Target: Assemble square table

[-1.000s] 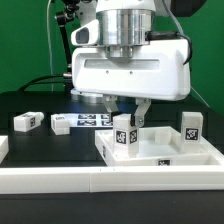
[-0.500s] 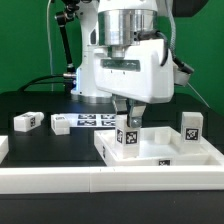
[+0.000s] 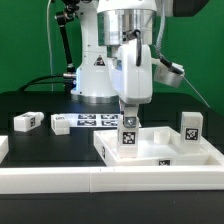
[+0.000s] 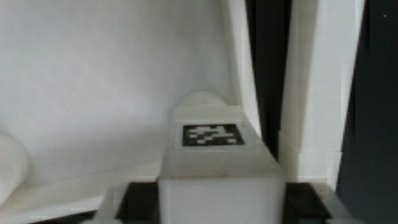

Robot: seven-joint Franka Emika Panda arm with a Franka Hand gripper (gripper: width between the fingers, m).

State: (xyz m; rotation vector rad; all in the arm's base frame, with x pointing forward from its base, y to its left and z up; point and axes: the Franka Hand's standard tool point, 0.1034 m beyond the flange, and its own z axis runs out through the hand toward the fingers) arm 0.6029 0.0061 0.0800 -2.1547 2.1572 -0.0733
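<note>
Turned about the vertical since the earlier frame, the jaws grip, part-closed, the upright leg block (image 3: 128,138), its long axis running straight down to the tabletop (image 3: 175,148).

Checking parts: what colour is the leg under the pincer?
White leg, black-and-white tag; clearest in wrist view.

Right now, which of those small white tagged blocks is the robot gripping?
The leg block upright in the tabletop, clamped between the fingers; the other three sit untouched elsewhere.
</note>
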